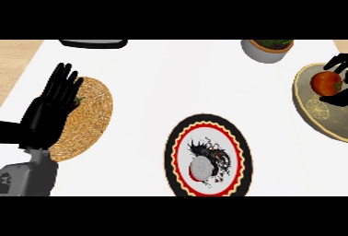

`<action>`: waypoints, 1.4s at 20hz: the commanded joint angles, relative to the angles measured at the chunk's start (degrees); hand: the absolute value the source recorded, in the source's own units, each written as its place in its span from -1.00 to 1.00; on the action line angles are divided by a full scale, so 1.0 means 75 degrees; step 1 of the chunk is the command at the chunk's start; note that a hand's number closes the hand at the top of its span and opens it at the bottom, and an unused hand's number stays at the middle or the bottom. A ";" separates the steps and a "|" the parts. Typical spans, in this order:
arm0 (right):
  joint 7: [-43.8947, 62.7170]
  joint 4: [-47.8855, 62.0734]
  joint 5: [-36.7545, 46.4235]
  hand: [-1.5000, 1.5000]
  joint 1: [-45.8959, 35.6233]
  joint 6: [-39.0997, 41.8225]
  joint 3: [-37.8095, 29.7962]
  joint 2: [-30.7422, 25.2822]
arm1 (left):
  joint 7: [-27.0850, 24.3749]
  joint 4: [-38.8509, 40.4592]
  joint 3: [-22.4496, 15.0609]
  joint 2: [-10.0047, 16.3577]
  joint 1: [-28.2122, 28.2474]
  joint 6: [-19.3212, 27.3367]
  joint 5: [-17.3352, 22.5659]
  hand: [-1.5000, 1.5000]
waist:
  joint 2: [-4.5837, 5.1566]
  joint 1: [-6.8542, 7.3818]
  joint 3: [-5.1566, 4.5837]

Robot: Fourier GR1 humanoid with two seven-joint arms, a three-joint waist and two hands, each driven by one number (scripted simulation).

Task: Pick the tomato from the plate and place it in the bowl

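The red tomato (326, 82) lies on an olive-green dish (318, 123) at the right edge of the head view. My right hand (338, 98) comes in from that edge, fingers curled over the tomato's far side and thumb beneath its near side. Most of that hand is cut off by the frame. A round dish with a red, black and cream pattern (208, 156) sits in the near middle with a whitish round object on it. My left hand (49, 113) rests open, fingers up, at the left, over the edge of a woven straw-coloured dish (93, 115).
A grey pot with a green plant (268, 49) stands at the back right, just left of the olive dish. A dark flat object (94, 43) lies at the back left edge. The white counter ends in a wooden strip (17, 60) on the left.
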 commanded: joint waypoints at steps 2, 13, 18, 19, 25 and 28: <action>-0.0985 0.1022 -0.0186 -1.00 -0.0548 0.0517 -0.0208 -0.0004 | 0.0051 0.0145 0.0024 0.0098 -0.0232 -0.0038 -0.0039 0.00 | 0.0030 0.0040 0.0014; -0.1589 0.1914 -0.2790 -1.00 -0.0920 0.1294 -0.2879 -0.0412 | -0.0058 -0.0097 -0.0006 -0.0039 0.0187 -0.0104 0.0041 0.00 | -0.0016 -0.0068 0.0020; -0.1303 0.2154 -0.3095 -1.00 -0.0829 0.1725 -0.3303 -0.1621 | -0.0140 -0.0032 -0.0016 -0.0082 0.0252 -0.0081 -0.0024 0.00 | 0.0015 -0.0069 0.0020; -0.1614 0.2165 -0.3042 -1.00 -0.0529 0.1515 -0.3256 -0.1424 | 0.0133 -0.0181 -0.0035 -0.0152 -0.0004 0.0193 -0.0054 0.00 | 0.0010 -0.0080 0.0026; -0.1724 0.2411 -0.3256 -1.00 0.0209 0.2472 -0.3529 -0.2518 | -0.0119 -0.0189 -0.0079 -0.0211 0.0265 0.0077 -0.0096 0.00 | 0.0050 -0.0092 0.0056; -0.1972 0.2406 -0.3324 -1.00 0.0506 0.2783 -0.3604 -0.2723 | 0.0014 -0.0210 -0.0020 -0.0176 0.0070 0.0121 -0.0023 0.00 | 0.0057 -0.0119 0.0068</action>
